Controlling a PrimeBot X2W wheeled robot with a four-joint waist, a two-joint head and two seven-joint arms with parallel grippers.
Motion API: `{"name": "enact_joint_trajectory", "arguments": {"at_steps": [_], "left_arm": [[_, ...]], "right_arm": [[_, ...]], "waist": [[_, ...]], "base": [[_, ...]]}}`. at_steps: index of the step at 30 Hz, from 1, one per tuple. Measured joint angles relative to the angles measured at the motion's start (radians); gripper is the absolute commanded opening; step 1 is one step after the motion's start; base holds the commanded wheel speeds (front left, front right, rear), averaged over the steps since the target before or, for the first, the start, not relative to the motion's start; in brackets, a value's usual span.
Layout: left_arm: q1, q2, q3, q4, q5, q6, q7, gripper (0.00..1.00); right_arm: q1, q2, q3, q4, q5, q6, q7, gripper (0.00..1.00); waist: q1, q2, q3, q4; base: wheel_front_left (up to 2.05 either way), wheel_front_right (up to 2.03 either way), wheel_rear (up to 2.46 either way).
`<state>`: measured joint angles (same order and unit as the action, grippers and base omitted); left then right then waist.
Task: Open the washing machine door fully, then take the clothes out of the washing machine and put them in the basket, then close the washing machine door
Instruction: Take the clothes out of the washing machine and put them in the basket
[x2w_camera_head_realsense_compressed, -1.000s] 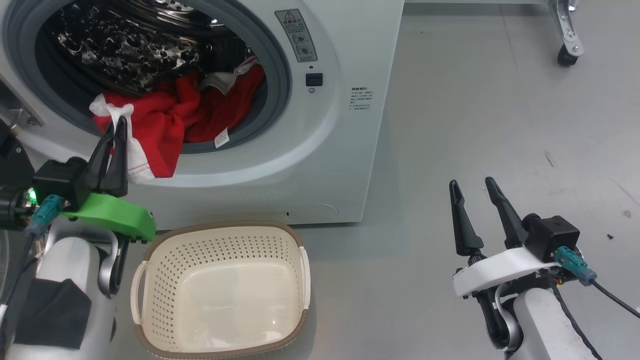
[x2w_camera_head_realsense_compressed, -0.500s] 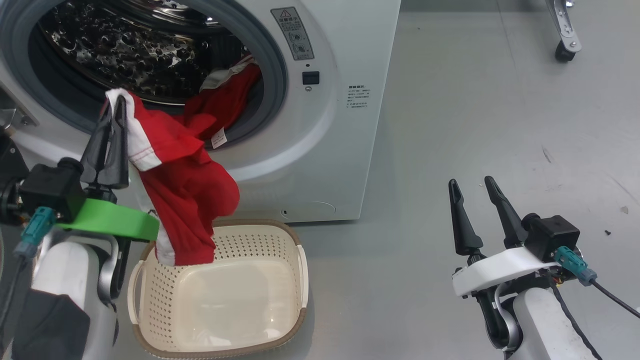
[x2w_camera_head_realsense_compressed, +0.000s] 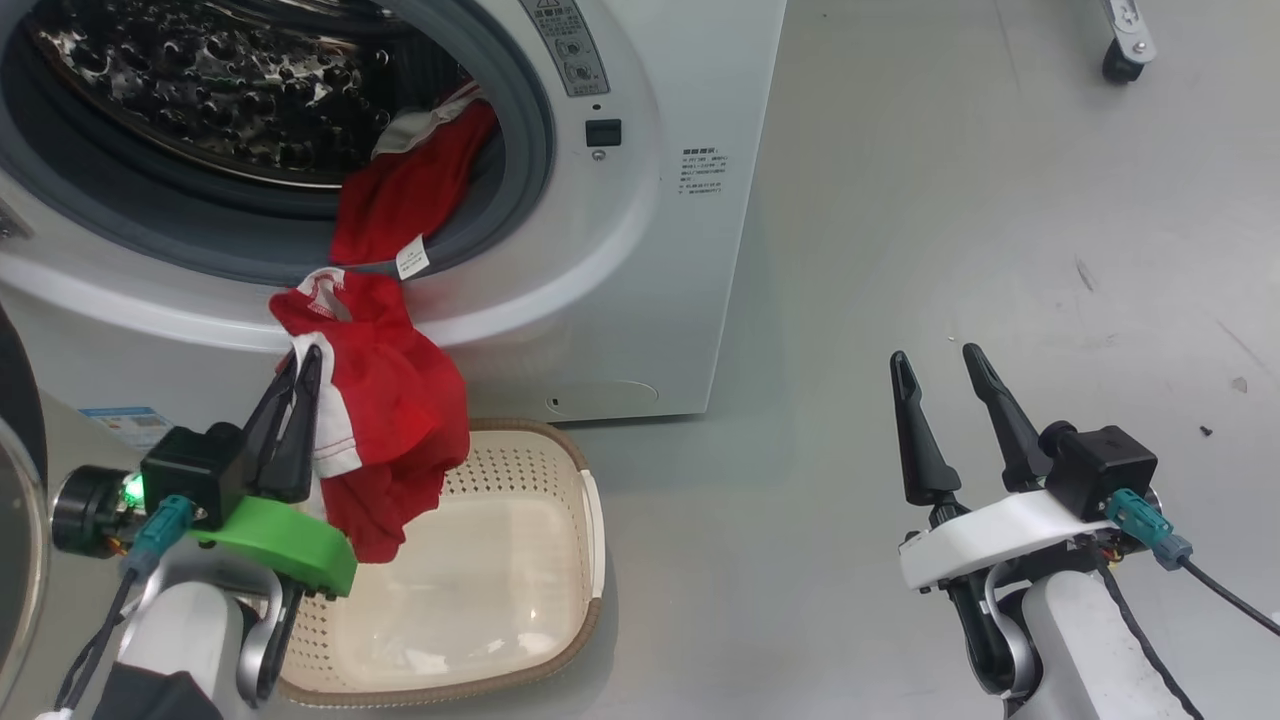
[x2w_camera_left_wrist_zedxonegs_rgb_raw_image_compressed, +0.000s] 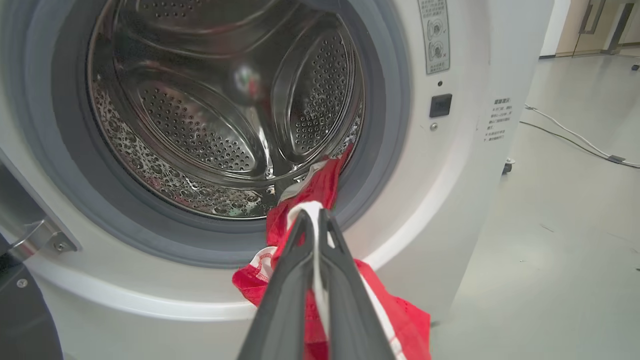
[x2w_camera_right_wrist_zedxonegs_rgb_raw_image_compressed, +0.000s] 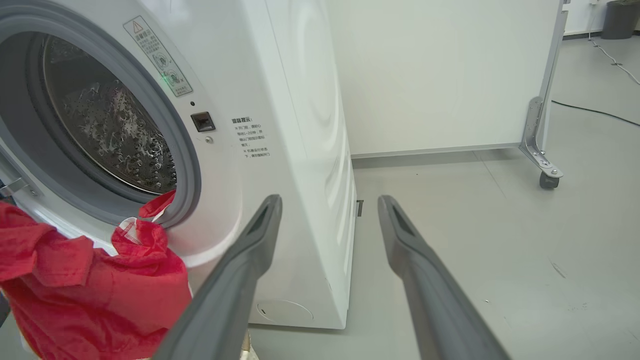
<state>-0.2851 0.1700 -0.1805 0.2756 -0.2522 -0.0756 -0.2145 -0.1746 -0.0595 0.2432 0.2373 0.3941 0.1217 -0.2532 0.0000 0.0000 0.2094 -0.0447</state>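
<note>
While the left tool (x2w_camera_head_realsense_compressed: 303, 360) is clamped shut on the white-edged fold of a red garment (x2w_camera_head_realsense_compressed: 400, 430), the cloth hangs just before the washing machine (x2w_camera_head_realsense_compressed: 680, 250). Its long axis is near vertical and its lower end points down over the left part of the basket (x2w_camera_head_realsense_compressed: 592, 510). Release calls for a short carry rightward and down, since the basket lies below and right of this tool. A second garment (x2w_camera_head_realsense_compressed: 410, 200) lies in the drum mouth (x2w_camera_head_realsense_compressed: 525, 150). The right tool (x2w_camera_head_realsense_compressed: 935, 354), fingers spread and empty, stands well apart.
</note>
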Motion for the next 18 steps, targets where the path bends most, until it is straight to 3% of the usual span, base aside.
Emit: {"name": "enact_joint_trajectory", "arguments": {"at_steps": [18], "left_arm": [[0.019,0.013,-0.041,0.114,0.027,-0.001,0.083,0.00]], "right_arm": [[-0.033,0.000,0.012,-0.022,0.000,0.000,0.000,1.00]], "waist": [[0.0000,0.0000,0.113,-0.057]], "base": [[0.00,0.00,0.00]]}}
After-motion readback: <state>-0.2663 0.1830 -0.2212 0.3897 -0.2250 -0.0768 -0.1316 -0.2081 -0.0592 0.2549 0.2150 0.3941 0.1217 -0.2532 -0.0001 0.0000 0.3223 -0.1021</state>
